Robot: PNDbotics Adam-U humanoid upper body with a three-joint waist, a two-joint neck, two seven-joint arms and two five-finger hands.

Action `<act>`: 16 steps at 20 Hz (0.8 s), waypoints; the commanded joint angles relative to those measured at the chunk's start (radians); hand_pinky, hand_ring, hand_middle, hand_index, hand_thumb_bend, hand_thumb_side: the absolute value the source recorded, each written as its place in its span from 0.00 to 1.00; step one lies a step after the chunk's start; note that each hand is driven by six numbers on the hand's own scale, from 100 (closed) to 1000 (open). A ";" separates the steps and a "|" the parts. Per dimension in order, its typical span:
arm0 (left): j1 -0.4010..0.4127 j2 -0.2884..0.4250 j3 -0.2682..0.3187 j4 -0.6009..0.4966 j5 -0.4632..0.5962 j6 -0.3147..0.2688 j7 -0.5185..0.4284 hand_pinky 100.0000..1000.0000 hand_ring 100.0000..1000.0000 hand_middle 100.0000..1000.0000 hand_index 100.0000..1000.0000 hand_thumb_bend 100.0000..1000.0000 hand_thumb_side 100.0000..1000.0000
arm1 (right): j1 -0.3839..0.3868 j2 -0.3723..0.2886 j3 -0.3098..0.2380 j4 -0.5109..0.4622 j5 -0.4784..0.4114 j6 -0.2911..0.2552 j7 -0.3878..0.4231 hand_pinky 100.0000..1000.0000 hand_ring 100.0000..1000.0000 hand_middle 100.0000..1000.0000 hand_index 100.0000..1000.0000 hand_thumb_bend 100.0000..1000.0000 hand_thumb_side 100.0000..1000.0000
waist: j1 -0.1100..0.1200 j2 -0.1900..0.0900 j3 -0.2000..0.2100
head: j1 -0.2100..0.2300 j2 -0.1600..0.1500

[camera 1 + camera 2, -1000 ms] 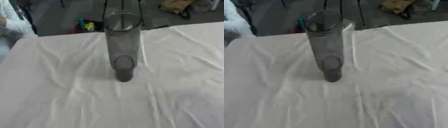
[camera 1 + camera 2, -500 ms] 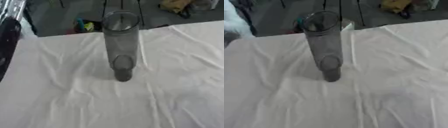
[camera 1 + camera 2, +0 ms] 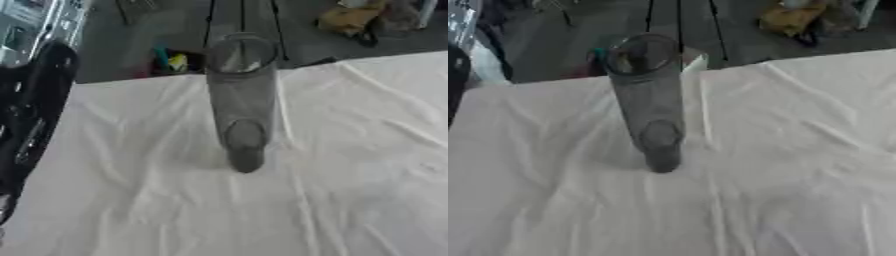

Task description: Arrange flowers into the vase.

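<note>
A: Starting at the left edge, what shows?

B: A black robot arm comes in there, and the left robot hand (image 3: 31, 125) seems to be part of that dark shape. Whether its fingers are apart or together, one cannot tell. The right robot hand shows in neither view.

A: And to the right of that hand?

B: The counter (image 3: 350, 200), covered with a creased white cloth. The vase (image 3: 242, 100) stands upright near the middle of it, well to the right of the left robot hand and apart from it. It is a tall, clear, greyish cylinder with an open mouth, and nothing stands inside it.

A: Any flowers?

B: None on the cloth. Beyond the far edge of the counter, behind the vase, there are small green and yellow shapes on the floor; what they are is unclear.

A: So how far along is the task?

B: By the look of it, near the beginning: the vase is empty.

A: What could go wrong from here?

B: The vase is tall and narrow, so it would probably tip if the arm swept rightward and struck its upper wall. The creased cloth is another risk: a hand dragging across it could pull the fabric and carry the vase's base along. A stem pushed against the rim at a slant might also lever the vase over.
</note>
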 commanded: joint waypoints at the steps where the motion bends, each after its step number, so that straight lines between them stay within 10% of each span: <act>1: -0.033 -0.002 -0.010 -0.008 -0.001 0.002 0.010 0.00 0.00 0.00 0.00 0.13 0.56 | -0.012 -0.020 0.002 -0.019 -0.013 0.001 0.006 0.59 0.42 0.38 0.64 0.00 0.98 | 0.008 -0.035 -0.002 | -0.002 -0.032; 16: -0.061 -0.063 -0.046 -0.021 0.011 0.026 0.050 0.00 0.00 0.00 0.00 0.12 0.58 | -0.027 -0.019 0.014 -0.019 -0.039 0.014 0.024 0.58 0.42 0.38 0.64 0.00 0.97 | 0.010 -0.042 -0.011 | -0.008 -0.038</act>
